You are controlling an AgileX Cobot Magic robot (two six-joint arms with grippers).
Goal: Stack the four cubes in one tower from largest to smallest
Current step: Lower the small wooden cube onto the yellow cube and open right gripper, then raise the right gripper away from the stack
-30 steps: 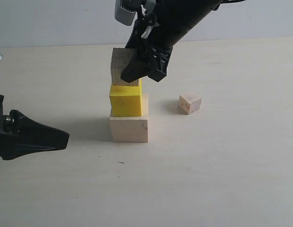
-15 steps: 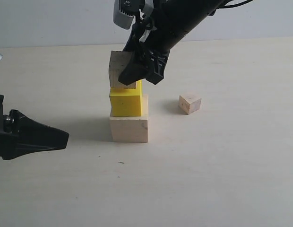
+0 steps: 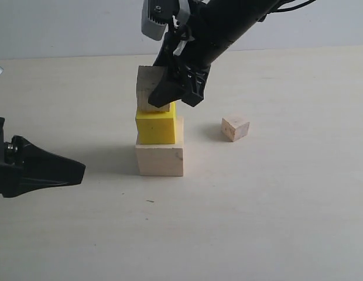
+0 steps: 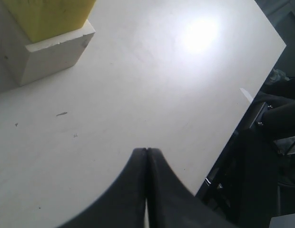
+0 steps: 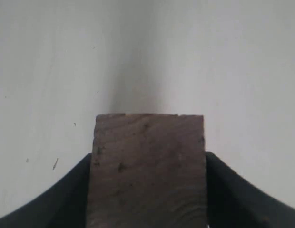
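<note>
**The four cubes (image 3: pixel 160 155): two are sitting stacked, the third is hanging in the claw**

Everything is sitting on a plain light table (image 3: pixel 287 222), and I'm placing stuff relative to the pale whitish cube (image 3: pixel 164 164), since it's the base of the whole thing.

The right gripper (image 3: pixel 165 96) is reaching in at a slant from above that cube. It's clamping the bigger tan cube (image 3: pixel 147 86), with its jaws pressing on two opposite sides. The right wrist view is showing that grip nicely, wood grain (image 5: pixel 148 166) filling the gap. The left gripper (image 3: pixel 81 170) is hovering high, well off to the left of the pale whitish cube in the exterior view. It's pinched completely closed (image 4: pixel 146 152) with nothing in it.

Now the blocks, big to small:

- The pale whitish cube is resting flat on the table.
- The yellow cube (image 3: pixel 155 127) is sitting right on top of it, leaving a strip of the pale top bare on the right.
- The bigger tan cube is hanging directly over those two, tilting a little. I honestly can't tell if it's touching the yellow one or floating just above it.
- The smallest tan cube (image 3: pixel 235 128) is lying on the table by itself, off to the right of the pale whitish cube and a bit further back, not touching anything.
</note>
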